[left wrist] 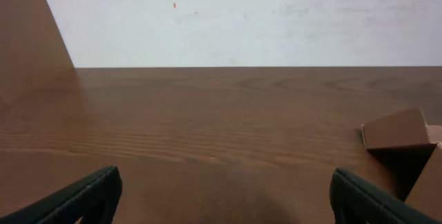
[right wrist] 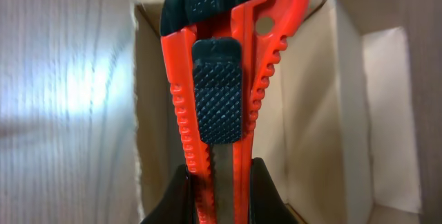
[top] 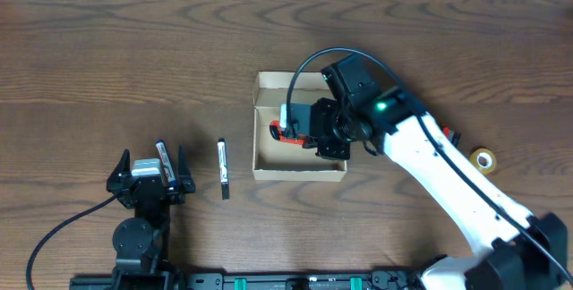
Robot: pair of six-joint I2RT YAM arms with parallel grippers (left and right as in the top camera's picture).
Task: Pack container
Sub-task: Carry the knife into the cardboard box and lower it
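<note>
Tally first: how many of each thing?

One container [top: 300, 173], one red cutter [top: 288, 135], two white pen-like sticks and one tape roll [top: 484, 157], at the right of the counter [top: 107, 48].

Where is the container?

Mid-counter, open at the top, with a flap standing along its far side. The left wrist camera catches only a brown corner of it [left wrist: 395, 131], at the right.

And the sticks?

One [top: 223, 166] lies on the counter just left of the container. The other [top: 163, 161] shows at the left hand [top: 150, 175]. Whether it rests on that hand or beside it, I cannot tell from above.

How are the arms placed?

The right arm reaches from the near right corner toward the far left, its wrist bent over the container. The right hand [top: 300, 133] is clenched on the cutter [right wrist: 217, 99], which lies across the container's opening [right wrist: 304, 113]. The left arm sits folded at the near left edge. Its hand is released, fingers [left wrist: 86, 195] spread wide and clear of the counter, pointing to the far side.
</note>
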